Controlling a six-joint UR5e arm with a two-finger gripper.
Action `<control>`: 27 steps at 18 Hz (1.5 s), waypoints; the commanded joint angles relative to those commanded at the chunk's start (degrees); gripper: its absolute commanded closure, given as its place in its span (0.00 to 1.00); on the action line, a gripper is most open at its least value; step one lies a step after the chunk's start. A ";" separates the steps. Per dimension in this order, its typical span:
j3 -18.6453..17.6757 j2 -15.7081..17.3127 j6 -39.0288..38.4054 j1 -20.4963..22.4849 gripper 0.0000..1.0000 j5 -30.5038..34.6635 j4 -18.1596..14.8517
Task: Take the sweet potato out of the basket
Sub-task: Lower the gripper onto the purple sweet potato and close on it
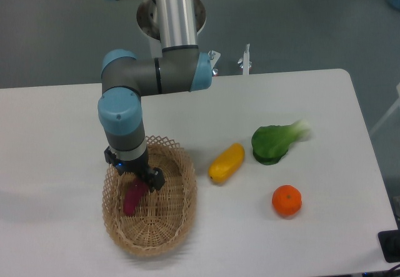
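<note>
Looking down at the white surface [75,120], you see the arm bent over the basket [178,217], with the hand [135,176] lowered inside it at the upper end of the sweet potato [132,199]. The hand's fingers stand apart, one on the left near the basket's rim and one on the right over the woven floor, and the top of the sweet potato sits between them. You cannot tell whether either finger actually touches the tuber, since the hand covers that end. The sweet potato lies in the left half of the basket, running lengthwise with its lower tip pointing toward the near rim.

Outside the basket, just to its right, a yellow vegetable [226,162] lies tilted on the surface. Further right sits a green leafy vegetable [275,141] with its pale stem pointing away, and an orange fruit [287,201] rests nearer the front, apart from both.
</note>
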 joint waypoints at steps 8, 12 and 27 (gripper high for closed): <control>-0.18 -2.11 0.09 0.00 0.00 1.84 2.20; -0.18 -2.20 0.09 0.00 0.00 2.29 2.46; -0.26 -1.41 0.70 -0.09 0.05 1.76 2.46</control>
